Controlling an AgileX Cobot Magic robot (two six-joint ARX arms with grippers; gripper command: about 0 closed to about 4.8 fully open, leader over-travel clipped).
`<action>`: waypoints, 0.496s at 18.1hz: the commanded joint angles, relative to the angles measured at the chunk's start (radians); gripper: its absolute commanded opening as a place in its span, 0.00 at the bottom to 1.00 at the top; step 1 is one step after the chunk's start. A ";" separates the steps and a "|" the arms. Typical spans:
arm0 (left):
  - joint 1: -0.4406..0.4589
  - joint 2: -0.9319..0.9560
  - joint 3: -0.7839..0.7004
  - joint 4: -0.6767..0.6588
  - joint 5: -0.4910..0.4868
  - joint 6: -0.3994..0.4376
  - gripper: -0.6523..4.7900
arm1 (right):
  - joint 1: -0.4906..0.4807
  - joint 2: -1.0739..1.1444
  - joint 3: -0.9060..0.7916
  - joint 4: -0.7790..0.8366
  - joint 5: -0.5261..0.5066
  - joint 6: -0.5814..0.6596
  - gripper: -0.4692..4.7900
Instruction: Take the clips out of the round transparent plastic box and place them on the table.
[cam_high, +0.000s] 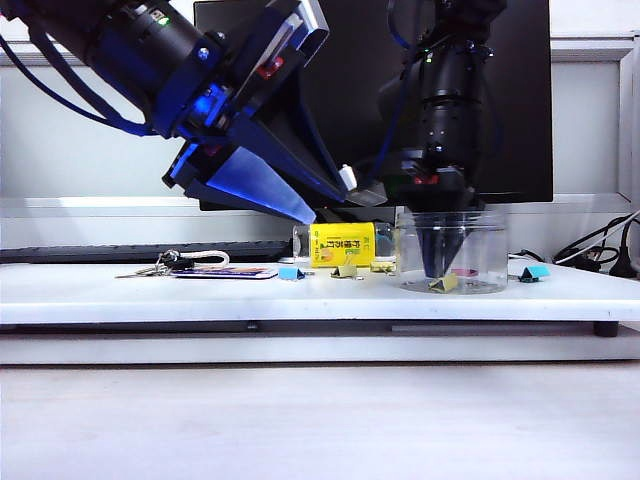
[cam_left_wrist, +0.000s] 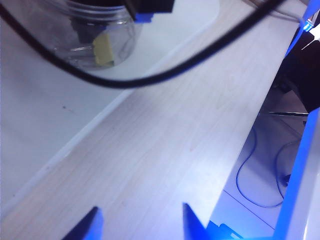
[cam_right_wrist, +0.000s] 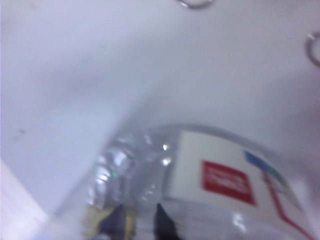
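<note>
Round transparent plastic box (cam_high: 452, 250): a wide, short, clear cylinder standing upright on the long white table (cam_high: 300, 300), right of centre in the exterior view. It is holding at least one small pale-yellow binder clip (cam_high: 443, 284) on its floor; a pinkish item beside that clip is too faint to name.

Right gripper (cam_high: 437, 268): reaching straight down through the box's open mouth, tips sitting just above or on the yellow clip. Its dark fingers (cam_right_wrist: 116, 220) are standing partly apart in the right wrist view; whether they are pinching the clip I cannot tell. The vertical entry is likely being used to clear the box wall.

Left gripper (cam_left_wrist: 140, 222): hanging raised over the table's left half, jaws partly open and empty, probably keeping clear of the working arm.

Surroundings: two more yellow clips (cam_high: 346, 269) are lying on the table beside a clear bottle with a yellow printed label (cam_high: 342, 244); a blue clip (cam_high: 290, 272), a teal clip (cam_high: 534, 272) and a key bunch (cam_high: 165, 265) are nearby. The box wall is standing clear of the right gripper's fingers.
</note>
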 joint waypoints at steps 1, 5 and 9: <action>0.000 -0.002 0.001 0.006 0.003 0.009 0.51 | 0.000 -0.004 0.003 -0.006 0.013 -0.007 0.24; 0.000 -0.002 0.001 0.006 0.003 0.013 0.51 | 0.001 0.005 0.003 -0.009 0.009 -0.010 0.24; 0.000 -0.002 0.001 0.006 0.000 0.024 0.51 | 0.010 0.006 0.003 -0.005 0.005 -0.010 0.24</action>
